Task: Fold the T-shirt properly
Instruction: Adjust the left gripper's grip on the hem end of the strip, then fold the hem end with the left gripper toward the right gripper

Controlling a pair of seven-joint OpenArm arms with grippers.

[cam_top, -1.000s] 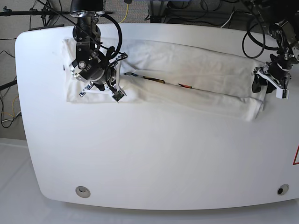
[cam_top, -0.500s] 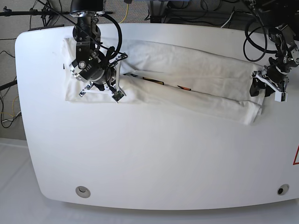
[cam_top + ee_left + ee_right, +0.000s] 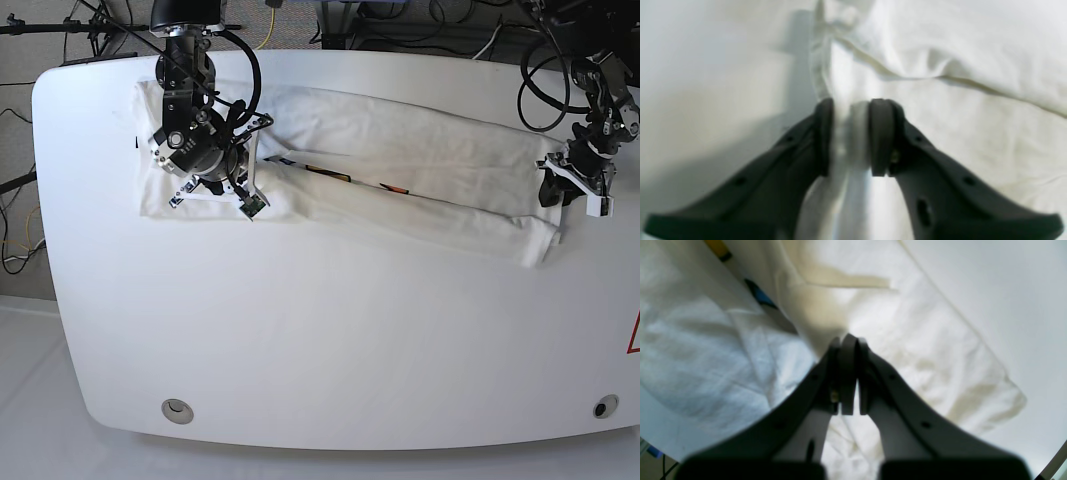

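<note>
The white T-shirt point(image 3: 400, 140) lies folded lengthwise into a long band across the back of the table point(image 3: 320, 340). A thin strip of its coloured print point(image 3: 345, 177) shows along the fold. My right gripper point(image 3: 250, 200) is at the band's left end. In the right wrist view point(image 3: 846, 350) its jaws are shut, pinching a raised fold of the shirt point(image 3: 923, 340). My left gripper point(image 3: 562, 195) is at the band's right end. In the left wrist view point(image 3: 853, 133) it is closing on the shirt's edge point(image 3: 973, 116), with cloth between the pads.
The shirt takes up the back strip of the table. Two round holes point(image 3: 177, 408) point(image 3: 603, 407) sit near the front corners. Cables point(image 3: 450, 30) hang behind the back edge. A red mark point(image 3: 633, 335) is at the right edge.
My left gripper has shifted slightly with the shirt's right end, and the band lies about as loose there as before. My right gripper has not moved.
</note>
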